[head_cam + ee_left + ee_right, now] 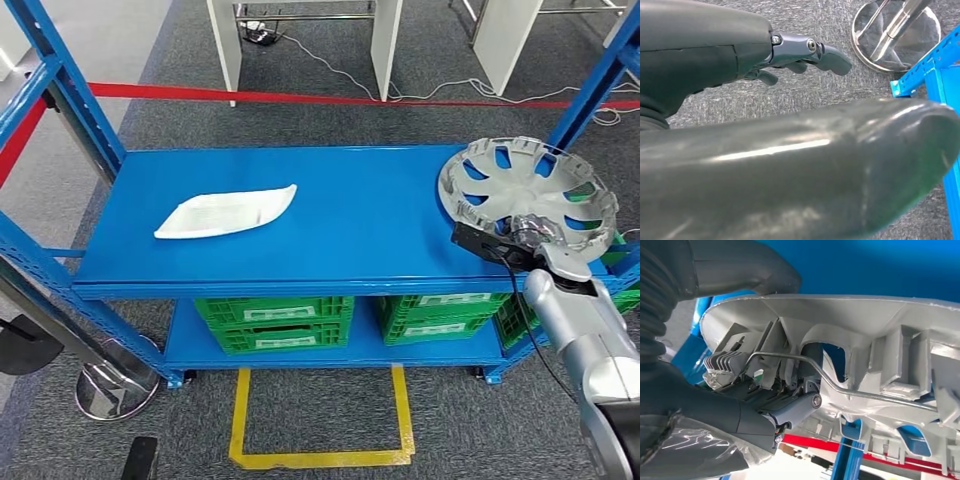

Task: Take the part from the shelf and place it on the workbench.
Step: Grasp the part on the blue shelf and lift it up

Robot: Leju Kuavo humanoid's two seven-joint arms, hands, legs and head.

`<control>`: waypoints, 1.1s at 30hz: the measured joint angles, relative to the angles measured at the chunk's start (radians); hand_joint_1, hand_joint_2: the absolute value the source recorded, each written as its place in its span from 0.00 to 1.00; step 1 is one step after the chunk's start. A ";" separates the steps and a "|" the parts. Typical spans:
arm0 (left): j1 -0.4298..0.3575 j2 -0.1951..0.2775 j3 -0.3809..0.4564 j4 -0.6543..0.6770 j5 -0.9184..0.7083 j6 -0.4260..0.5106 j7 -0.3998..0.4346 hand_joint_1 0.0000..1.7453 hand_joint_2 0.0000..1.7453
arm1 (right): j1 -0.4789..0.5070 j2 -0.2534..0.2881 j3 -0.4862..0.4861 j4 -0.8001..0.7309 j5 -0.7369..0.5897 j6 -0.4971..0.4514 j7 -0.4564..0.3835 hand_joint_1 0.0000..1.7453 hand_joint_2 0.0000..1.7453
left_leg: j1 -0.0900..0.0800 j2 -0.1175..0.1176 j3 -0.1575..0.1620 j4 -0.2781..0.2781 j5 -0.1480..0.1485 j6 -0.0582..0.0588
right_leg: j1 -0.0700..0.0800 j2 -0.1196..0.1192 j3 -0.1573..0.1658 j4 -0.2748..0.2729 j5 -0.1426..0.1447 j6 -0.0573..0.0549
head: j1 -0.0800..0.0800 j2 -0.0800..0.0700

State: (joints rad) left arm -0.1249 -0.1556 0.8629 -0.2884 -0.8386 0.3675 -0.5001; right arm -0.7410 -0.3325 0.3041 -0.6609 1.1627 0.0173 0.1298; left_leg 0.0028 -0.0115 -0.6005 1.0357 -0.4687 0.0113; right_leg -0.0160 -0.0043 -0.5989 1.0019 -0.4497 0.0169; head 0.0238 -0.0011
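Note:
A silver wheel cover point(528, 185) with spoke openings sits at the right end of the blue shelf point(362, 220), its rim reaching past the shelf's end. My right hand point(528, 238) grips its near rim. In the right wrist view the thumb lies over the cover's face and the dark fingers point(791, 412) hook into the ribbed back of the wheel cover point(866, 325). My left hand point(753, 50) hangs low above the grey carpet, fingers stretched out and holding nothing.
A white tray-shaped part point(226, 212) lies on the shelf's left half. Green crates point(275, 322) fill the lower level. A chrome stand base point(117, 385) stands at the shelf's left foot, blue uprights point(585, 95) flank the ends, and a yellow outline point(321, 455) marks the floor.

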 joint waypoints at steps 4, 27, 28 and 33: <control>0.002 0.001 0.000 0.000 0.020 -0.047 -0.035 0.00 1.00 | 0.010 -0.001 0.006 -0.026 -0.018 -0.010 0.001 1.00 1.00 | 0.004 0.003 -0.101 0.222 -0.106 -0.015 | -0.003 -0.005 0.005 -0.003 -0.001 -0.013 | -0.004 0.000; -0.002 0.006 0.006 -0.003 0.064 -0.023 -0.065 0.00 1.00 | 0.156 -0.024 0.016 -0.341 -0.099 -0.162 -0.042 1.00 1.00 | -0.002 0.005 -0.007 -0.011 0.019 0.017 | -0.001 0.002 -0.005 0.014 -0.012 0.025 | 0.002 0.000; -0.002 0.006 0.007 -0.003 0.064 -0.020 -0.061 0.00 1.00 | 0.162 -0.024 0.016 -0.352 -0.098 -0.177 -0.045 1.00 1.00 | -0.004 0.005 -0.009 -0.011 0.020 0.013 | 0.001 0.003 -0.001 0.011 -0.015 0.019 | 0.002 0.000; -0.001 0.006 0.009 -0.003 0.064 0.000 -0.045 0.00 1.00 | 0.200 -0.019 0.008 -0.442 -0.075 -0.273 -0.051 1.00 1.00 | -0.001 0.006 -0.050 0.090 -0.048 -0.012 | -0.006 0.003 0.002 0.007 -0.013 -0.010 | -0.003 0.000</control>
State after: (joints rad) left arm -0.1256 -0.1494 0.8715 -0.2910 -0.7748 0.3676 -0.5451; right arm -0.5411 -0.3518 0.3125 -1.1029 1.0876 -0.2562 0.0784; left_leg 0.0019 -0.0052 -0.6503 1.1258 -0.5166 -0.0006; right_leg -0.0218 -0.0014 -0.5967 1.0085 -0.4624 0.0074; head 0.0211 -0.0014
